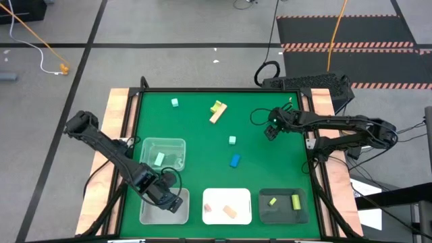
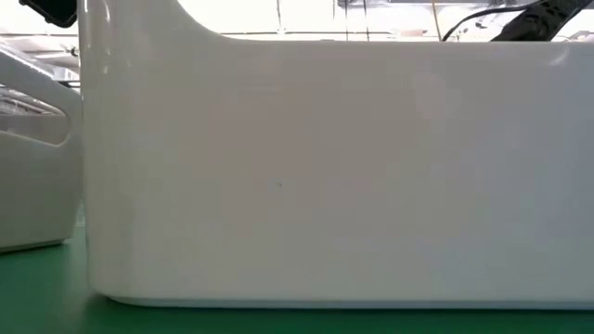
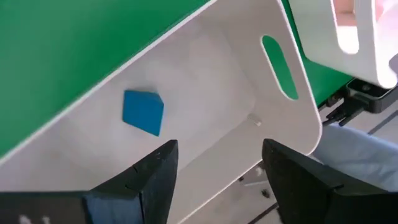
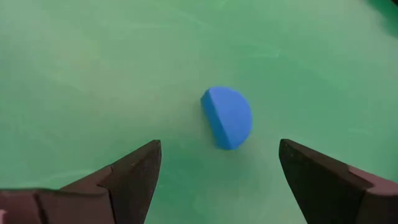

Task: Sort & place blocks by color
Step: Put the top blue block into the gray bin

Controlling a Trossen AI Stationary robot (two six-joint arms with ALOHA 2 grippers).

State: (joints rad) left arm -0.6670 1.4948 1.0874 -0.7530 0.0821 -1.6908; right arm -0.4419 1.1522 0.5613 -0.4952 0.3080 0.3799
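The table (image 1: 202, 135) was covered in bright green. On it lay two mint-teal blocks (image 1: 175, 102), a blue block (image 1: 235, 160), a half-round blue piece and a yellow-green piece (image 1: 217, 106) resting on a tan wood bar (image 1: 217, 115). The clear tray (image 1: 177, 144) held a mint-teal block (image 1: 159, 159); the white tray (image 1: 227, 196) held tan pieces (image 1: 230, 211); the dark tray (image 1: 283, 214) held yellow-green ones (image 1: 295, 201). Another white tray (image 3: 249, 87) held a blue block (image 3: 142, 112).

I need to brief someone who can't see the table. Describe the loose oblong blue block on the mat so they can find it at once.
Start from the white tray midway along the near edge of the green mat. Just beyond it, out on the open mat, lies the blue block. A mint block sits just past it, but the other blue piece outside a tray is half-round, under the right gripper.
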